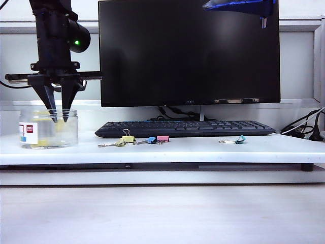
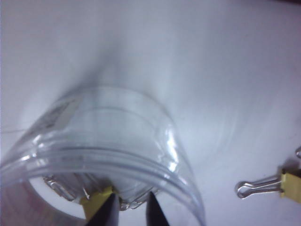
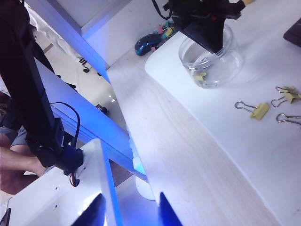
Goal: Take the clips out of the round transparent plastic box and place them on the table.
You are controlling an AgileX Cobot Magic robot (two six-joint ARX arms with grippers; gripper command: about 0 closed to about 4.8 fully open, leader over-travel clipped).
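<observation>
Nearest the exterior camera, two pale-yellow clips (image 1: 125, 140) already lie on the white counter (image 1: 167, 151) in front of the keyboard (image 1: 185, 128), beside a blue and a pink clip (image 1: 157, 139), with a teal clip (image 1: 238, 139) further right. The round transparent plastic box (image 1: 49, 128) stands at the counter's left end, label outward, and the left hand (image 1: 59, 118) points straight down with its fingertips dipped inside the rim. The left wrist view shows its two dark fingers (image 2: 109, 212) a narrow gap apart, just above a yellow clip (image 2: 96, 200) and a tangle of silver wire handles on the box floor; nothing is clamped between them as far as can be seen. To do this step well, I would judge the fingers should settle astride one yellow body or one wire loop rather than the tangle, close firmly, then lift straight up so the clear wall is not nudged and the light box not dragged along. The remaining clips are tiny, with thin springy handles likely to snag each other. The right hand (image 3: 128, 209) hangs high at the far right over the monitor (image 1: 189, 51), fingers mostly closed, empty.
</observation>
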